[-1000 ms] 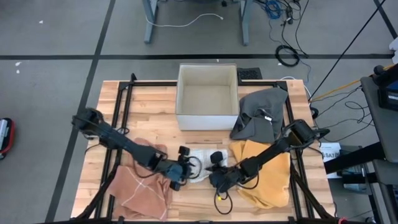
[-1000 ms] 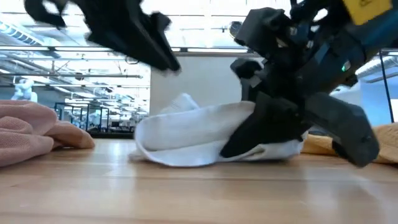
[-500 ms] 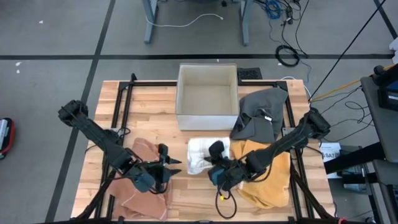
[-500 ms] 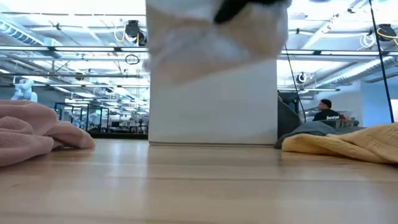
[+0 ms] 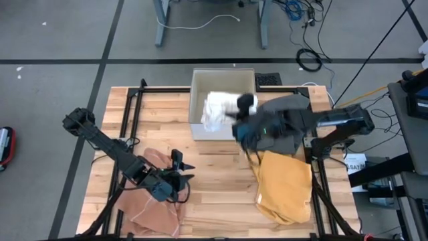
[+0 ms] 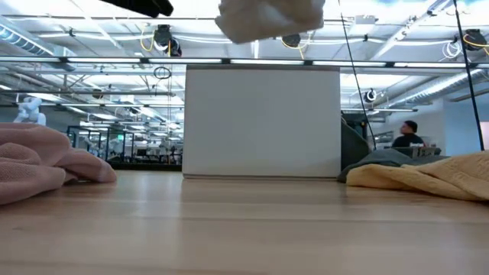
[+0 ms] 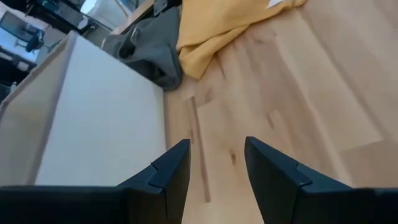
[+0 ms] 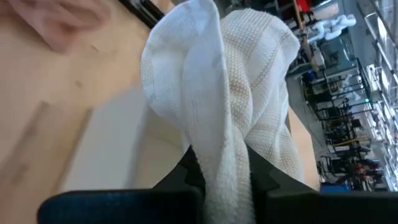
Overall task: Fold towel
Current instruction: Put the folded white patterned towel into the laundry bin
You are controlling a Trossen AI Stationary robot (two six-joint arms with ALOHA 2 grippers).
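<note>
A bunched white towel (image 5: 216,111) hangs in the air over the near wall of the white box (image 5: 223,80), with my right gripper (image 5: 233,116) shut on it. In the low view the towel (image 6: 267,15) shows at the top, above the box (image 6: 262,122). The right wrist view shows its waffle weave (image 8: 217,81) rising out of the fingers. My left gripper (image 5: 179,175) stands open with nothing between its fingers (image 7: 214,168), above the right edge of a pink towel (image 5: 157,204) at the near left. My right gripper pinches a bunched part of the white towel (image 8: 219,163) between its two fingers, several folded layers together. The fingers come from the table's right side, slanting a little downward. The towel is lifted clear of the table and bulges slack beyond the fingertips, over the box.
A yellow towel (image 5: 284,184) lies crumpled at the near right and a grey towel (image 5: 284,120) behind it, beside the box. Bare wooden table (image 5: 214,194) lies between the pink and yellow towels. Black frame rails (image 5: 127,134) run along the table's sides.
My right gripper has risen steeply and gone toward the far edge, carrying the white towel off the table to above the box, and its wrist has rolled. My left gripper has drawn away from the white towel, toward the table's left and up, over the pink towel.
</note>
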